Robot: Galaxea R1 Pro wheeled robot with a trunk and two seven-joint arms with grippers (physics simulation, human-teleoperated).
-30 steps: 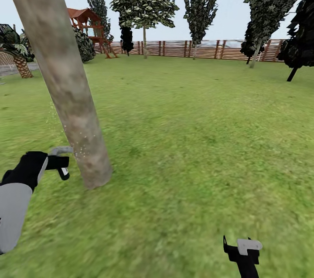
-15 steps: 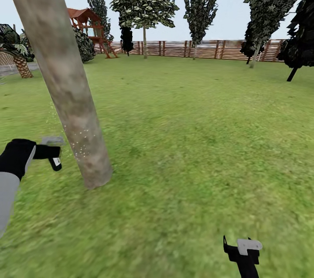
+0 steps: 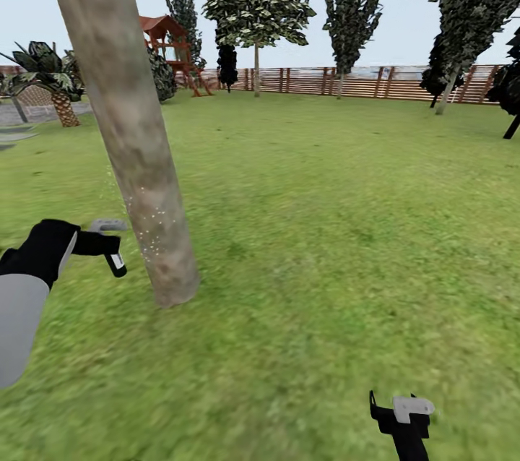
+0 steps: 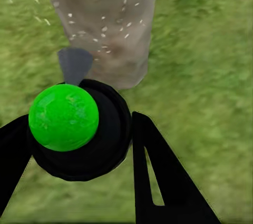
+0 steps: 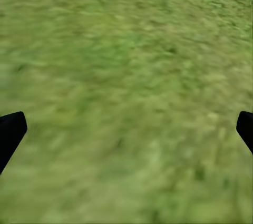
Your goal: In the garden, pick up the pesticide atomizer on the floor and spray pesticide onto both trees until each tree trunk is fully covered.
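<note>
Left tool clamped on atomizer, nozzle near speckled tree trunk; right tool apart.

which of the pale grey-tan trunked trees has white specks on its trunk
The near thick pale grey-tan trunk beside the left gripper; the far leafy tree by the fence shows none.

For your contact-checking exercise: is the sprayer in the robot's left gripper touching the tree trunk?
Apart. In the head view, grass shows between the sprayer and the tree trunk; only white spray specks reach the bark.
</note>
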